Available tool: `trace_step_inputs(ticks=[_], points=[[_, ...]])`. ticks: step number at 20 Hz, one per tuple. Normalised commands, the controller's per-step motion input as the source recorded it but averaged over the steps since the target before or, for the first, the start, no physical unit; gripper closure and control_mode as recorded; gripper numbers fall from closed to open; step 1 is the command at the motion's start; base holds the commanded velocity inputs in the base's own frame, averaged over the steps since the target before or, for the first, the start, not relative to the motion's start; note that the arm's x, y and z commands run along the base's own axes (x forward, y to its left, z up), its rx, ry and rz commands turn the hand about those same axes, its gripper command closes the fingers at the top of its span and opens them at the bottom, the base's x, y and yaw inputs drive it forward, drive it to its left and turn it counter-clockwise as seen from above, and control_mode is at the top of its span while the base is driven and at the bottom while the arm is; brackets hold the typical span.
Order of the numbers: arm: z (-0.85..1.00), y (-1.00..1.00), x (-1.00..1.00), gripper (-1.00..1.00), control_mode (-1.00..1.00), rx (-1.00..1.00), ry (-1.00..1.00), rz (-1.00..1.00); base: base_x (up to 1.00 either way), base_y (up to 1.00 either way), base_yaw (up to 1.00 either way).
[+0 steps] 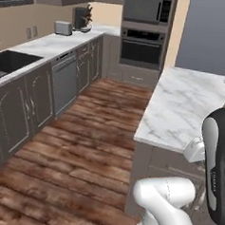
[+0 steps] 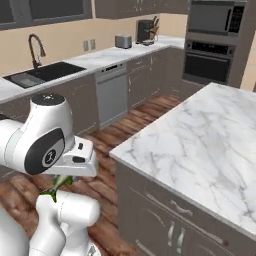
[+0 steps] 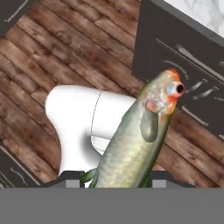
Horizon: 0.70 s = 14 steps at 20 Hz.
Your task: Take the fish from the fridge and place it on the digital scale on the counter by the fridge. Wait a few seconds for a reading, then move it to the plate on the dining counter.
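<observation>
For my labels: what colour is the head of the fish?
Orange-red around the eye, on an olive-green body; the fish shows best in the hand view.

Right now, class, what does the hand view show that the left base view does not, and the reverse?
Hand view: the fish, head with its red eye upward, body clamped between the gripper fingertips. Left base view: the wall ovens, toaster, sink and dishwasher. Both share the wooden floor and the dining counter with its dark cabinets.
</observation>
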Motion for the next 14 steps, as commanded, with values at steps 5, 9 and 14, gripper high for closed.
trace_step_inputs(ticks=[5, 9, 14], points=[[0.0, 0.0, 0.0, 1.0, 1.0, 0.0, 0.0, 0.0, 0.2, 0.42, -0.55], [0.0, 0.0, 0.0, 1.0, 1.0, 0.0, 0.0, 0.0, 0.16, 1.0, -0.09], [0.0, 0.0, 0.0, 1.0, 1.0, 0.0, 0.0, 0.0, 0.51, 1.0, -0.19]])
